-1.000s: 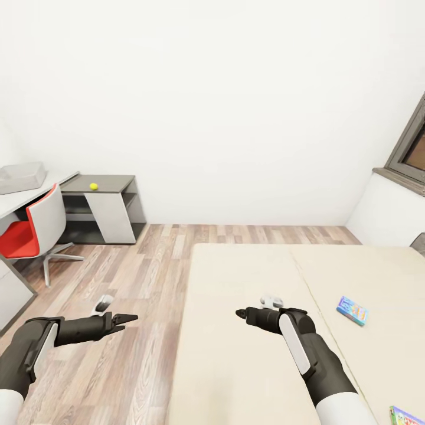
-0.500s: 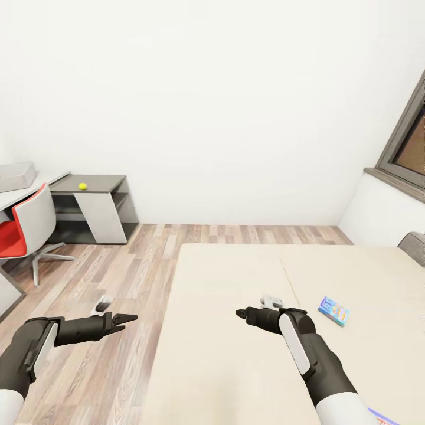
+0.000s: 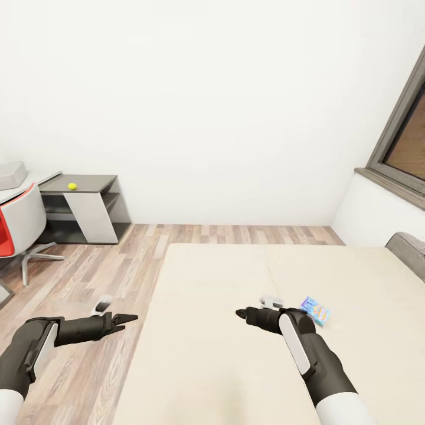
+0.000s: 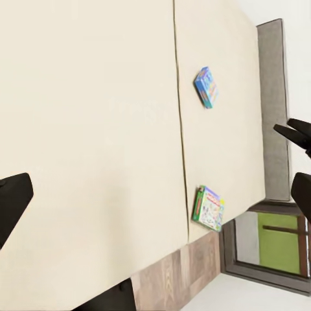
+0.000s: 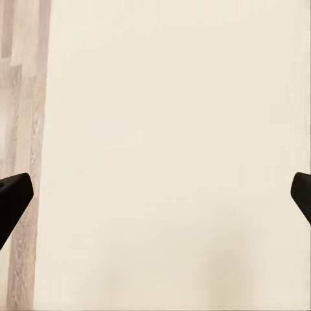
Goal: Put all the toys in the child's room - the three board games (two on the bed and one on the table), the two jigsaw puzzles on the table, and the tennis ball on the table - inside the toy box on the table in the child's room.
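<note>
Both my jaws stand open and empty: the right gripper (image 3: 239,313) hangs over the bed (image 3: 224,354), the left gripper (image 3: 131,319) over the wood-plank floor (image 3: 118,265) beside it. Just past my right forearm lies the small blue board game (image 3: 313,310), flat on the beige mattress near the seam between its two halves; from the left wrist camera it (image 4: 206,87) reads as a palm-sized printed box, blue-edged. That camera also picks up the larger green-edged board game (image 4: 208,208) with a cartoon cover, lying flat close to the bed's edge by the window (image 4: 272,249). The tennis ball (image 3: 72,186), small and yellow-green, sits on the low dark end unit of the bench (image 3: 79,184), and a corner of the grey toy box (image 3: 12,175) shows on the bench top behind the red-and-white chair (image 3: 20,227). My worry is the small box: it lies flat on soft mattress, so jaws coming straight down may press it in or skid it away rather than catch its edges. The larger one may be too wide for one gripper.
</note>
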Motion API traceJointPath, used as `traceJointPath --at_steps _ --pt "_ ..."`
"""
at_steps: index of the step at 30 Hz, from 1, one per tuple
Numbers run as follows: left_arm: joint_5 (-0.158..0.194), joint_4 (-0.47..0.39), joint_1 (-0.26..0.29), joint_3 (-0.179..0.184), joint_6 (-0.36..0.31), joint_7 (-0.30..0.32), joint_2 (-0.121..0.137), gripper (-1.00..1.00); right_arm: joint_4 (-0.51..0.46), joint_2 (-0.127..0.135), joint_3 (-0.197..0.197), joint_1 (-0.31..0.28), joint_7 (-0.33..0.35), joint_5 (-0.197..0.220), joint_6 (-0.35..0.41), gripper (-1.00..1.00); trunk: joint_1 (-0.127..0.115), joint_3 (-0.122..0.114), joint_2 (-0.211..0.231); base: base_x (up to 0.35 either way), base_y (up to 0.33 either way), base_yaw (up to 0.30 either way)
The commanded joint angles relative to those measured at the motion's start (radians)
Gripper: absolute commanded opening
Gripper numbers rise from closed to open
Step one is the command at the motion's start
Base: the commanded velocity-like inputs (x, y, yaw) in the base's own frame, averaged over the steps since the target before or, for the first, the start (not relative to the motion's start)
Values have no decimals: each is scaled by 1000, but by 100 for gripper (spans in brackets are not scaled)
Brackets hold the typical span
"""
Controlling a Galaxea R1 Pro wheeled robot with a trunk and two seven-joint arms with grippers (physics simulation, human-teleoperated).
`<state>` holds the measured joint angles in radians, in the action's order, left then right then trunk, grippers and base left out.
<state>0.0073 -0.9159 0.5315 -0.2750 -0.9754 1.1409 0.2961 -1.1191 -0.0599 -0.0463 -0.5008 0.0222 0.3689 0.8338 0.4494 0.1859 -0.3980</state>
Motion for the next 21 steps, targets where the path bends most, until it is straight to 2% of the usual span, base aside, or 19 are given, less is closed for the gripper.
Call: traceJointPath --at_steps 1,3,7,10,14,21 --pt "0 -1 1 -1 -9 3 0 100 -1 0 0 -1 2 -3 4 100 1 2 -2 0 -296 0" --pt "0 -1 1 -1 -9 3 0 100 -1 -1 0 -1 2 -4 4 100 1 2 -2 0 -296 0" --pt "11 22 4 3 -4 -10 -23 100 -23 -20 18 4 4 5 7 100 1 2 -2 0 0 0" --pt "11 26 4 3 -4 -9 -30 100 -23 -20 17 4 4 3 8 100 1 2 -2 0 0 0" --pt "10 26 5 2 -4 -5 -53 100 -19 -18 12 4 3 -1 9 100 1 2 -2 0 0 0" --pt "10 26 4 2 -3 -4 -61 100 -18 -17 11 4 2 -2 8 100 1 2 -2 0 0 0"
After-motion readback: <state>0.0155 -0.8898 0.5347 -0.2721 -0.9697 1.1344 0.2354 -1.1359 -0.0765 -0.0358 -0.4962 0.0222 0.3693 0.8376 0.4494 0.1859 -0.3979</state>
